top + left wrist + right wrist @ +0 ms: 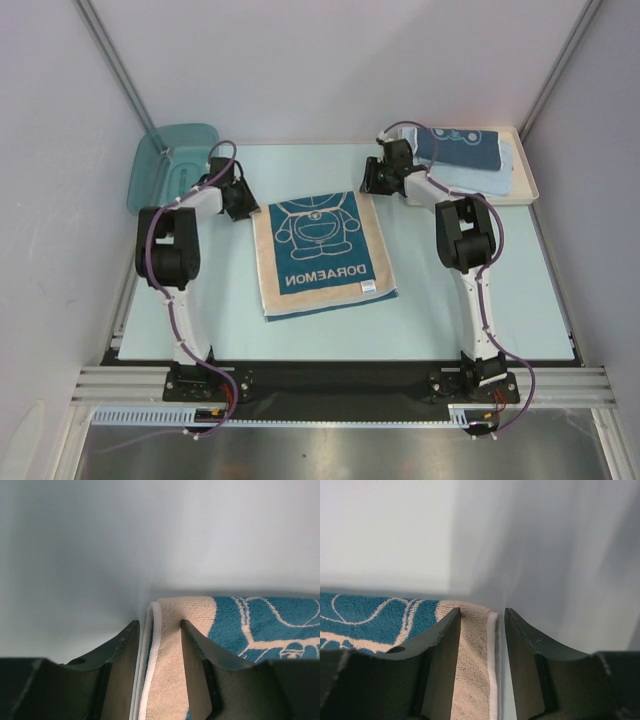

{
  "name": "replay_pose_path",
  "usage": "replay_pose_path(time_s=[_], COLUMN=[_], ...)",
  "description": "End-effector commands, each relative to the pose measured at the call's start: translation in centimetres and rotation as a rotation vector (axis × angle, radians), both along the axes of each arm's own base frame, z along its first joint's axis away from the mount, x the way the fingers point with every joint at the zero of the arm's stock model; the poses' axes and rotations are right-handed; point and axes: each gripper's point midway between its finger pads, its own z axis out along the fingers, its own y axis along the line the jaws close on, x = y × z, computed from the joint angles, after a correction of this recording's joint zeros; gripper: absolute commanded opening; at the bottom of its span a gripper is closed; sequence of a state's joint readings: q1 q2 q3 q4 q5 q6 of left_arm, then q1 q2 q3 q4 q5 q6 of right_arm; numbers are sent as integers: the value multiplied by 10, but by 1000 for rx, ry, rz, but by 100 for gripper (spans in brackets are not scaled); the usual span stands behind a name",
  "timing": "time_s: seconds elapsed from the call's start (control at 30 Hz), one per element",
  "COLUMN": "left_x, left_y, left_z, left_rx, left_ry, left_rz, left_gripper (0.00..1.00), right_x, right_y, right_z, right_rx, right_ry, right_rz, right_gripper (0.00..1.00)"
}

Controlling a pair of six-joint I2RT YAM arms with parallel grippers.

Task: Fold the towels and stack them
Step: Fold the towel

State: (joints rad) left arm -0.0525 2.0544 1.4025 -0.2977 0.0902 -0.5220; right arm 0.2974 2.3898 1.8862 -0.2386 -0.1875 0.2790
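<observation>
Over the towel (322,255) corners, left gripper (157,625) and right gripper (482,612) hang low, jaws apart.

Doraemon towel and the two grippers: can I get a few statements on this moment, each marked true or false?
1. The Doraemon towel lies on the table between the arms. True.
2. The left gripper is shut with nothing between its fingers. False: its jaws stand open, astride the towel's beige edge.
3. The right gripper is at the towel's far right corner. True.
4. The cream tray is empty. False: it holds a dark-blue towel lying on a light-blue towel.
</observation>
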Motion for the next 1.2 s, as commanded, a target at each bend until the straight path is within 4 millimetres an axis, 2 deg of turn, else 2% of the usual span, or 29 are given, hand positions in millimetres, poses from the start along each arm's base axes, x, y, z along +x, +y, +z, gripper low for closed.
replay_pose_path(time_s=[0.0,0.13,0.3,0.47,0.57,0.6,0.67,0.7,0.73,0.8,0.93,1.17], left_x=[8,10,17,40,58,68,78,80,88,96,104,112], left_y=[1,-7,-8,-18,-23,-25,-30,-32,-33,-35,-37,-42], left_z=[-8,-12,-9,4,16,26,32,27,35,38,50,84], left_rx=[-4,-29,-31,-61,-76,-80,-99,-107,-108,-121,-145,-212], left_ry=[-1,0,-14,-69,-124,-157,-184,-179,-204,-222,-280,-386], left_rz=[-24,-50,-61,-100,-125,-138,-158,-164,-169,-179,-189,-206], left_gripper=[43,35,30,25,25,24,23,22,19,14,1,0], right_x=[3,2,1,5,8,10,8,9,11,13,19,24], right_y=[1,-2,-11,-28,-42,-44,-54,-56,-56,-58,-59,-55], right_z=[-5,-7,-8,2,13,23,22,24,32,34,49,87], right_rx=[-40,-60,-65,-58,-51,-33,-20,-12,-1,7,31,75], right_ry=[-1,1,9,-13,-27,-47,-43,-51,-71,-91,-140,-221], right_rz=[5,-8,-34,-77,-118,-130,-152,-158,-158,-160,-158,-160], right_gripper=[45,38,21,8,5,4,4,4,4,3,3,2])
